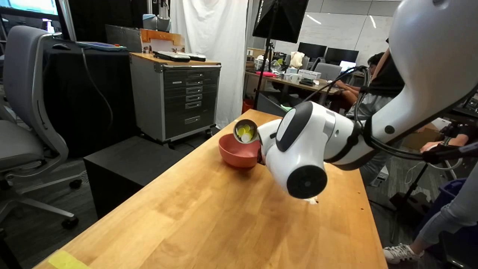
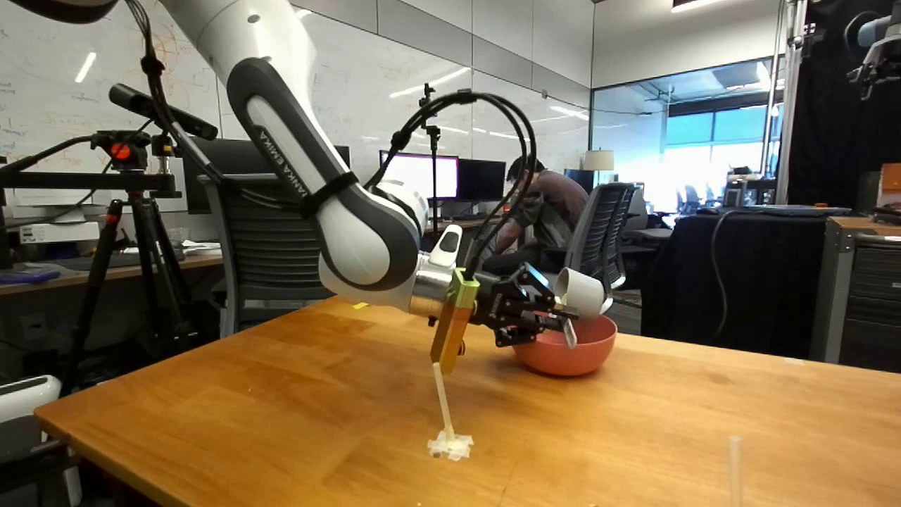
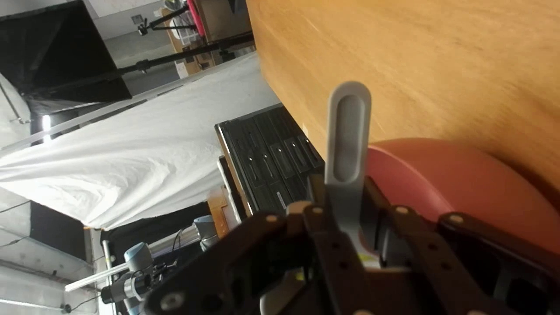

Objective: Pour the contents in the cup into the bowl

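At the far left of an exterior view, a grey office chair [image 1: 26, 86] is standing beside a hanging black cloth [image 1: 89, 93]. Next along, a black box [image 1: 130, 157] is sitting near the wooden surface [image 1: 186, 216], with a dark drawer cabinet [image 1: 192, 97] standing beyond it and a white curtain [image 1: 213, 48] hanging just to the cabinet's right. Toward the far end of the surface, the pinkish-red bowl [image 1: 239, 158] is resting upright. In both exterior views, the grey cup [image 2: 583, 294] is hovering over the bowl, tipped well onto its side; whether it is touching the bowl's rim, I cannot tell. Yellow and whitish pieces [image 1: 243, 131] are lying inside the cup, showing through its mouth. To the right of the cup there, the tool [image 2: 565, 317] is mostly hiding behind the white arm [image 1: 340, 127], but the wrist view is showing its fingers [image 3: 374, 197] standing narrow and clamping the cup's handle [image 3: 348, 131], whose rounded end is sticking out past them. Farther right, a black softbox [image 1: 280, 18] is standing in the background, and the arm is hanging over the surface. At the right edge, a person's leg [image 1: 448, 218] in pale jeans is showing beside the surface.
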Robot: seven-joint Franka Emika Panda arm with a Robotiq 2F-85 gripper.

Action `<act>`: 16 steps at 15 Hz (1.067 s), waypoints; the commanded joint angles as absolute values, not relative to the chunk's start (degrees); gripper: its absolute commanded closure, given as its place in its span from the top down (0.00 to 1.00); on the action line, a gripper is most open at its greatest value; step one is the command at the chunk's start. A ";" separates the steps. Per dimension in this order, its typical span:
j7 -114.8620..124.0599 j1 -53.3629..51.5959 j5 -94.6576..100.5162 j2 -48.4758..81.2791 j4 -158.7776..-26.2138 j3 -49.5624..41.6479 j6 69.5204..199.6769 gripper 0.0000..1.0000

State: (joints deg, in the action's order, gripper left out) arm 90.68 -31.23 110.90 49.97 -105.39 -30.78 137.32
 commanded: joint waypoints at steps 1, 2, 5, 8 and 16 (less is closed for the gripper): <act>89.69 -20.09 117.78 44.68 -108.19 -16.17 124.57 0.12; 89.58 -17.59 118.75 44.44 -108.43 -13.26 122.47 0.12; 89.25 -11.22 120.50 43.37 -108.98 -6.87 119.03 0.12; 88.43 -6.58 120.09 41.53 -109.52 -3.19 118.82 0.12; 84.79 -1.85 119.56 37.70 -109.74 0.17 118.96 0.12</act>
State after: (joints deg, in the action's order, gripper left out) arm 86.95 -3.56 118.78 40.55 -107.83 -1.96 120.72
